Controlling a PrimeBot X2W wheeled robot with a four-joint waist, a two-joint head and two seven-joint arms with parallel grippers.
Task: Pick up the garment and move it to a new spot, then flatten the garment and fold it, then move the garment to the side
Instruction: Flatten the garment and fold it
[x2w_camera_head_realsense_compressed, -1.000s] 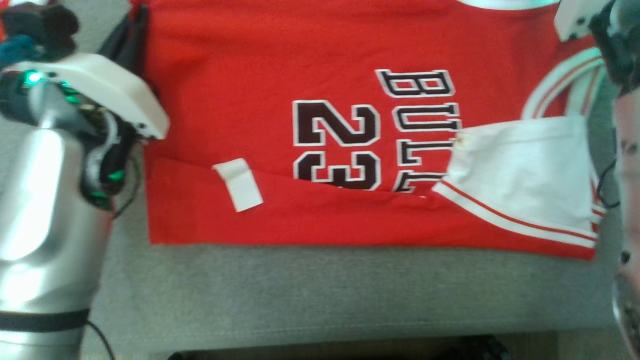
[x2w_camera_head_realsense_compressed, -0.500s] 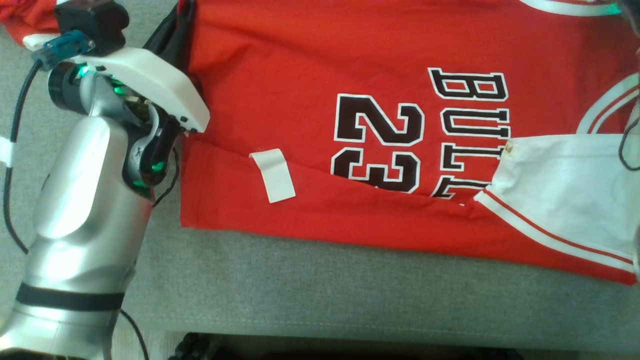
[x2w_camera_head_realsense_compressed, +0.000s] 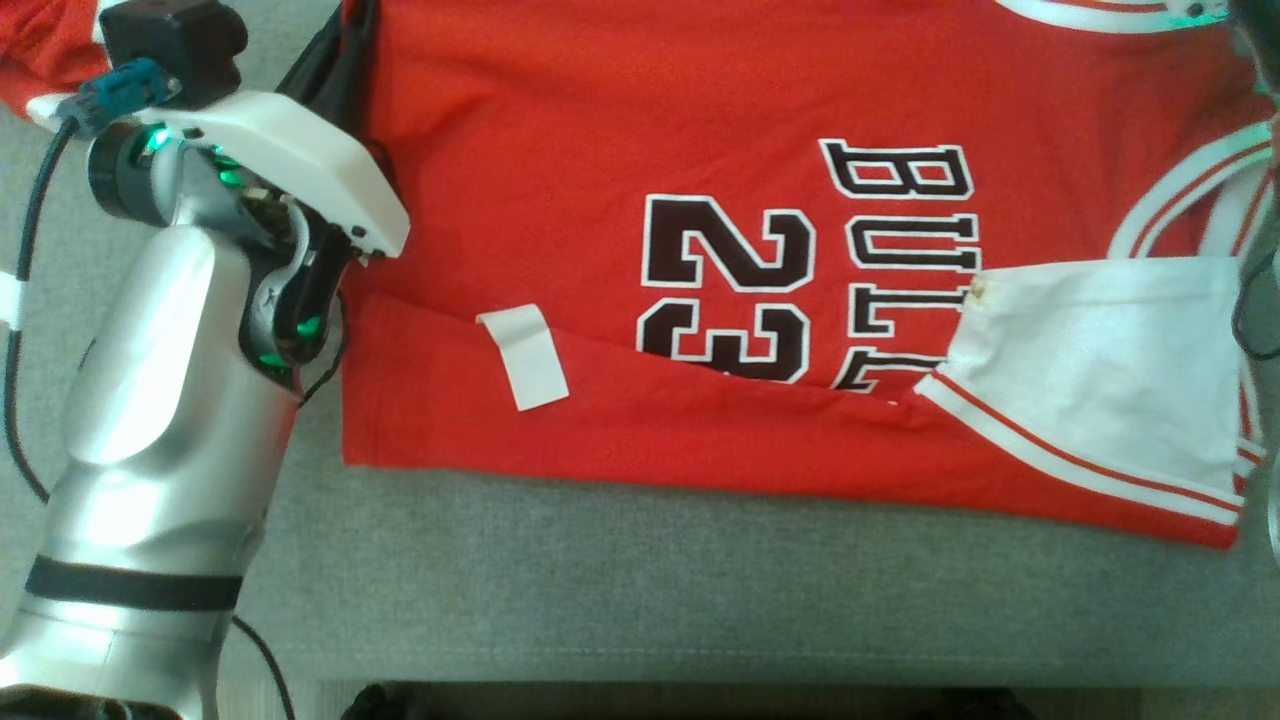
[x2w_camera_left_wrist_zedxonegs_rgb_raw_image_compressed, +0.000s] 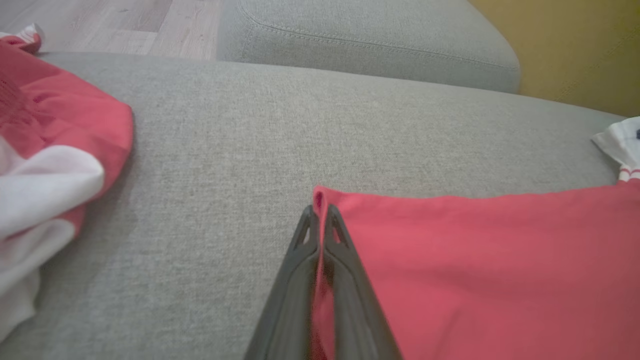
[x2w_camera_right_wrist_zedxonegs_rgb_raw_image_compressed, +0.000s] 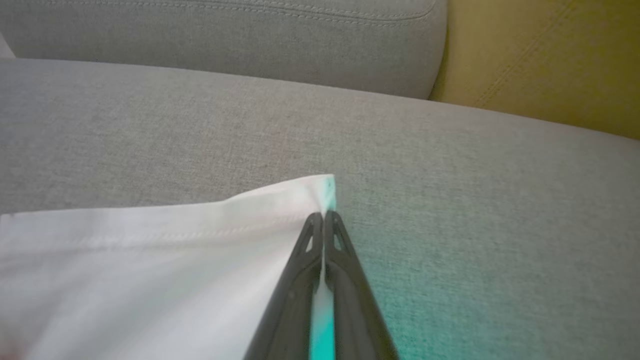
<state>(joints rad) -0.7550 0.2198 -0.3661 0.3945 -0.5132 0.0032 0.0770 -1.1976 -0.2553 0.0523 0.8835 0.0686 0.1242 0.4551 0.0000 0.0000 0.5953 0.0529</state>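
The dark two-fingered left gripper (x2w_camera_left_wrist_zedxonegs_rgb_raw_image_compressed: 320, 212) is pinching the far left corner of the flat red fabric garment (x2w_camera_left_wrist_zedxonegs_rgb_raw_image_compressed: 475, 265), which is lying on the grey woven sofa cushion (x2w_camera_left_wrist_zedxonegs_rgb_raw_image_compressed: 225, 150). A crumpled red-and-white cloth heap (x2w_camera_left_wrist_zedxonegs_rgb_raw_image_compressed: 45, 150) is sitting well apart at the left edge. A white striped scrap (x2w_camera_left_wrist_zedxonegs_rgb_raw_image_compressed: 622, 145) is peeking in at the right edge, possibly part of the same garment.

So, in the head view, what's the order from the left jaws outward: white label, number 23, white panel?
1. White label, nearest, towards the left.
2. Number 23, in the middle.
3. White panel, farthest, far right.
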